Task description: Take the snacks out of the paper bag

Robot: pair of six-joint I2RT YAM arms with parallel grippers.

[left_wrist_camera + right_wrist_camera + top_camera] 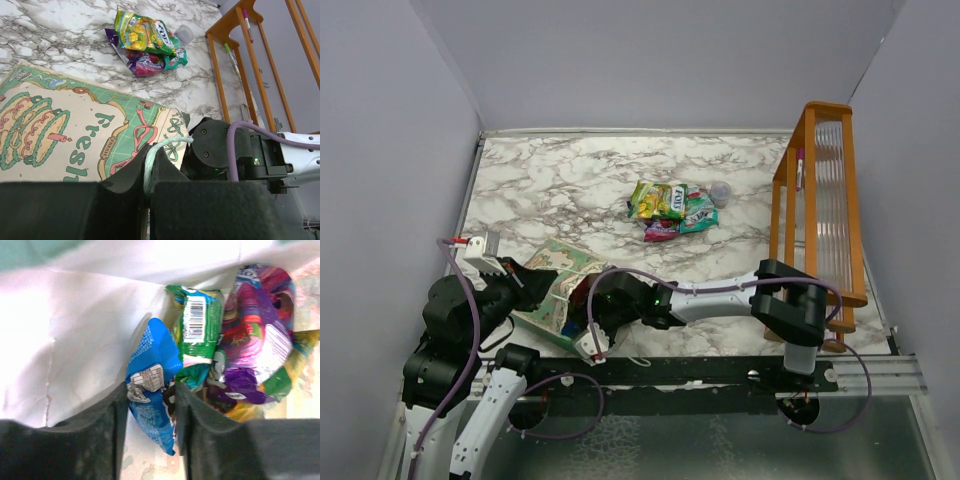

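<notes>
The paper bag (555, 282) lies on its side on the marble table, cream patterned front up (75, 130), mouth toward the right. My left gripper (523, 278) (150, 156) is shut on the bag's string handle (167, 144). My right gripper (594, 322) (150, 402) is inside the bag's mouth, against its white inside (75, 330), and is closing on a blue snack packet (152, 357). A green packet (197, 325) and a purple packet (255, 340) lie in the bag beside it. Several snacks (670, 208) (145, 42) lie in a pile on the table beyond the bag.
A small clear cup (720, 192) (184, 34) stands beside the snack pile. An orange wooden rack (820, 210) (240, 65) stands along the right edge. Grey walls enclose the table at the left, back and right.
</notes>
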